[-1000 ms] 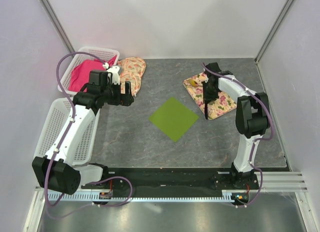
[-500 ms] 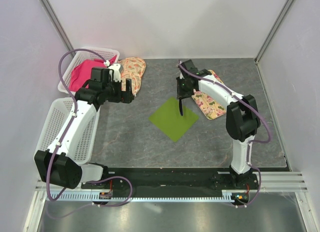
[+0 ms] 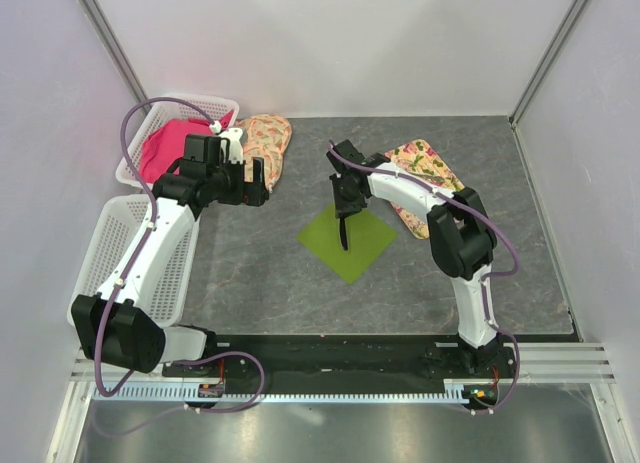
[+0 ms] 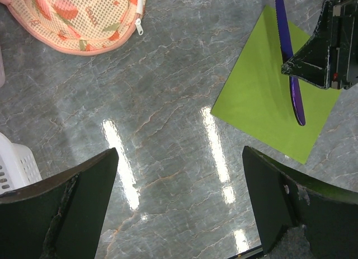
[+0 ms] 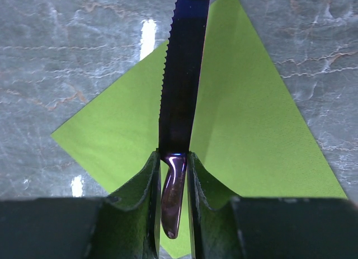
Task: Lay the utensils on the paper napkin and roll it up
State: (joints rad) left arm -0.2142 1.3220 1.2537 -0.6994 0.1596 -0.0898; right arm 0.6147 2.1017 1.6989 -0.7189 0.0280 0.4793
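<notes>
the right gripper [image 5: 173,164] is clamped near the handle end of the dark-blue knife [image 5: 182,74], holding it over the lime-green paper napkin [image 3: 352,251] in the middle of the top view; the left gripper [image 4: 179,206] hovers wide apart and empty at centre left. the likely trouble: nothing pins the thin sheet, so a dragging blade could skid or crease it.
</notes>
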